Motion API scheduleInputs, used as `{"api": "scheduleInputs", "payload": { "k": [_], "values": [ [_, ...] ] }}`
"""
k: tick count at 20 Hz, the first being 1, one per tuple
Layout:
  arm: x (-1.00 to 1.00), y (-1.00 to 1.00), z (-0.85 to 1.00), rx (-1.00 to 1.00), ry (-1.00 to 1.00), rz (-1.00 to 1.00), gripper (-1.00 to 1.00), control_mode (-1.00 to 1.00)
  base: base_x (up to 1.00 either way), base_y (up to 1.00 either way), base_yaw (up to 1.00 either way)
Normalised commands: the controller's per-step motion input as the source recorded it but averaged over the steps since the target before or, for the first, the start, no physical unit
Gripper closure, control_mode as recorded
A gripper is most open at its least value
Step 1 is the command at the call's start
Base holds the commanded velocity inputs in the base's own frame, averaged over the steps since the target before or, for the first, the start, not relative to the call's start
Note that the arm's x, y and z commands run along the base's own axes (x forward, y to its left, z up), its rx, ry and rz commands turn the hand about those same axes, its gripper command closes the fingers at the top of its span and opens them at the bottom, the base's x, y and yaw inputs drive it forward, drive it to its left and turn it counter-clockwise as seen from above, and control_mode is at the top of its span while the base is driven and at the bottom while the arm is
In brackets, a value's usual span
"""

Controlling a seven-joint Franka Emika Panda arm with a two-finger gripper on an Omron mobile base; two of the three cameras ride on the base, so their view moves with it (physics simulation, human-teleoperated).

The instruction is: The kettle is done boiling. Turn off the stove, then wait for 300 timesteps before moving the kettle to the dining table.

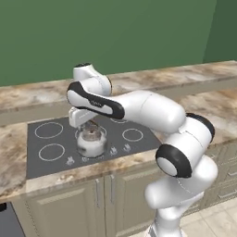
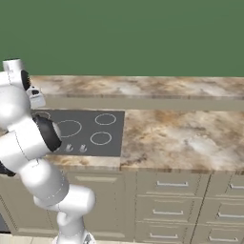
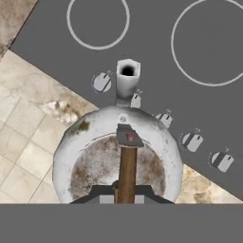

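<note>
My gripper (image 3: 126, 192) is clamped on the kettle (image 3: 117, 152) handle directly beneath it, spout pointing ahead over the stove (image 3: 156, 61) knobs.

kettle (image 1: 91, 141): squat, silvery, sitting upright directly beneath the fingers, brown handle (image 3: 126, 171) running up between them, spout (image 3: 127, 76) pointing away.
stove (image 1: 51, 159): flat, dark grey, lying under and beyond the fingers, white burner rings and small silver knobs (image 3: 191, 141) showing just past the kettle.
counter (image 2: 143, 87): beige-brown marble slab stretching far behind the fingers.
</note>
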Motion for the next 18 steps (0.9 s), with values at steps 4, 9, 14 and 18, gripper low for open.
{"api": "scheduleInputs", "payload": {
  "k": [4,9,14,18],
  "values": [
    [0.00,0.00,0.00,0.00,0.00,0.00,1.00,1.00,-0.20,-0.63,-0.14],
    [0.00,0.00,0.00,0.00,0.00,0.00,1.00,1.00,-0.04,-0.89,-0.04],
    [0.00,0.00,0.00,0.00,0.00,0.00,1.00,1.00,0.00,-0.95,-0.02],
    [0.00,0.00,0.00,0.00,0.00,0.00,1.00,1.00,0.00,-0.93,0.00]
  ]
}}
